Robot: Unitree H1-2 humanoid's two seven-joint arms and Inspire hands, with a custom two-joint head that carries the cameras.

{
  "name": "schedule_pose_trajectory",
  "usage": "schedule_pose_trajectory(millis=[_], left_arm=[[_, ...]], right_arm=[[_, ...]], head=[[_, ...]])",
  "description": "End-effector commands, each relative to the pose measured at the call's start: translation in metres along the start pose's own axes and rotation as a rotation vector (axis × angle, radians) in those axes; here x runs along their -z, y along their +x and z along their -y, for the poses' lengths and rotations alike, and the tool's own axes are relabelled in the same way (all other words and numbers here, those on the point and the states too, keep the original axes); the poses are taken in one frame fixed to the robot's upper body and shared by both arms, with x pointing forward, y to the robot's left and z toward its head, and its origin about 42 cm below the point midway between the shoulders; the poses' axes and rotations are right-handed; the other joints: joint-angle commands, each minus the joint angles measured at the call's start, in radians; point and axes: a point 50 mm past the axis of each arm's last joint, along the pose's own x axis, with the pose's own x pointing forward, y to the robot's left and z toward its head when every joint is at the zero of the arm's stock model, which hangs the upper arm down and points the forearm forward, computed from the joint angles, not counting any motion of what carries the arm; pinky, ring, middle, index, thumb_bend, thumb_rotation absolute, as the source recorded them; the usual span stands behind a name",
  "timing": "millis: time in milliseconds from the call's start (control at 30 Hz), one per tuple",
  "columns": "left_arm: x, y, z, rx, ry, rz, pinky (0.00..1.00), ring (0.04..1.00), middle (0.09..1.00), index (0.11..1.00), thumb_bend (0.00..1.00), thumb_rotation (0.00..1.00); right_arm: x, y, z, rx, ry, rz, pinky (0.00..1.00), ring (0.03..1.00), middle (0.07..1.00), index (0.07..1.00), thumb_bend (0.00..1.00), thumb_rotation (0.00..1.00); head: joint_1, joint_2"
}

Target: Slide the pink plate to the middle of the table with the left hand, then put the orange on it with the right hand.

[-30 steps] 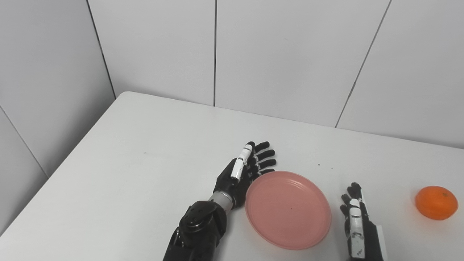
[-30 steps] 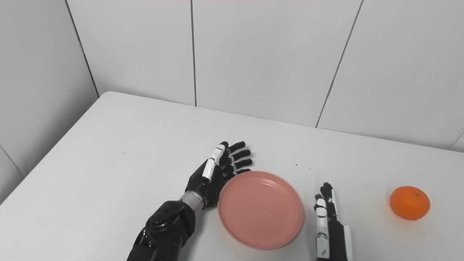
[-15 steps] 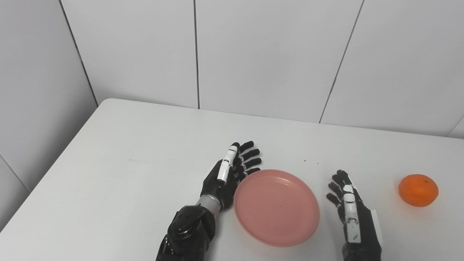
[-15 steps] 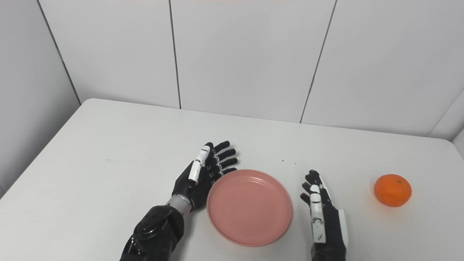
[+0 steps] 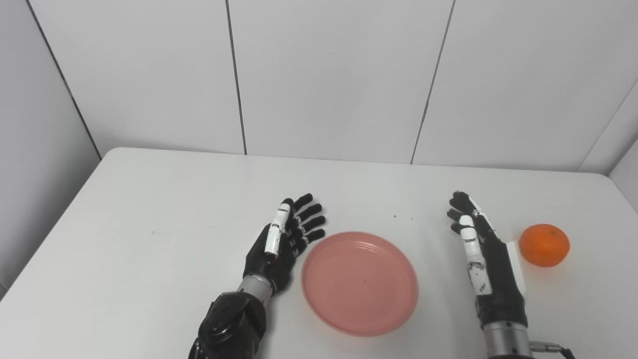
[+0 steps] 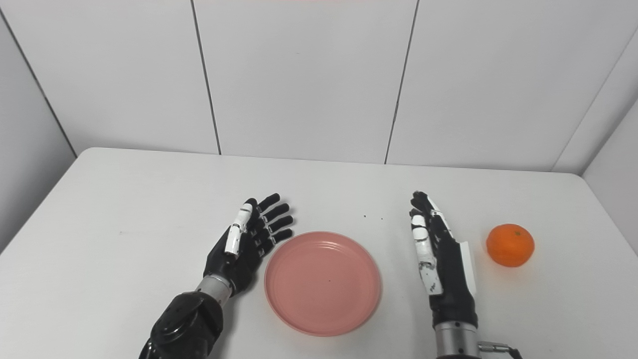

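Black left hand (image 5: 281,239), right hand (image 5: 486,254) (white thumb panels), silver wrists.

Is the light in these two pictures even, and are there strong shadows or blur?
Left eye view: soft, even light; the round pink plate and the orange fruit cast only faint shadows on the white table. Right eye view: the same, and sharp, with no blur on the right hand.

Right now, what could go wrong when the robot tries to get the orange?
The orange is round and lies loose on the table, so the open right hand beside it might nudge it and make it roll away. The open left hand is very close to the pink plate, so it might bump the plate off its spot.
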Motion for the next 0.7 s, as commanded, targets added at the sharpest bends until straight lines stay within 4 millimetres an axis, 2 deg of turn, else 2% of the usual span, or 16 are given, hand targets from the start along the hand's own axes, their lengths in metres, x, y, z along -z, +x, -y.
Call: schedule_pose_trajectory(millis=[0,100,267,467,533,633,667], left_arm=[[-0.005,-0.001,0.002,0.021,-0.003,0.026,0.81,0.832,0.845,0.836,0.38,1.00],[-0.005,-0.001,0.000,0.024,-0.002,0.028,0.81,0.833,0.846,0.838,0.37,1.00],[-0.002,-0.002,-0.006,0.032,-0.003,0.024,0.82,0.841,0.853,0.844,0.38,1.00],[0.001,-0.005,-0.015,0.023,-0.022,0.017,0.81,0.834,0.845,0.836,0.37,1.00],[0.000,-0.004,-0.017,0.024,-0.027,0.017,0.81,0.832,0.844,0.837,0.37,1.00],[0.001,-0.004,-0.021,0.029,-0.032,0.016,0.82,0.832,0.843,0.839,0.36,1.00],[0.001,-0.004,-0.022,0.030,-0.032,0.014,0.82,0.832,0.843,0.839,0.36,1.00]], right_arm=[[-0.021,0.009,0.006,0.050,-0.033,0.083,0.81,0.835,0.854,0.847,0.34,1.00],[-0.031,0.014,0.017,0.059,-0.127,0.127,0.78,0.835,0.850,0.847,0.44,0.94],[-0.039,0.020,0.037,0.103,-0.296,0.157,0.75,0.819,0.833,0.833,0.55,0.92],[-0.043,0.023,0.055,0.162,-0.466,0.170,0.73,0.799,0.818,0.829,0.68,0.90],[-0.045,0.025,0.060,0.181,-0.496,0.179,0.73,0.794,0.812,0.827,0.70,0.84],[-0.047,0.029,0.068,0.205,-0.524,0.173,0.76,0.807,0.819,0.836,0.75,0.68],[-0.048,0.031,0.072,0.213,-0.538,0.171,0.77,0.808,0.820,0.837,0.76,0.68]], head=[[-0.011,-0.001],[-0.022,-0.005],[-0.038,-0.011],[-0.106,-0.028],[-0.119,-0.031],[-0.134,-0.036],[-0.149,-0.041]])
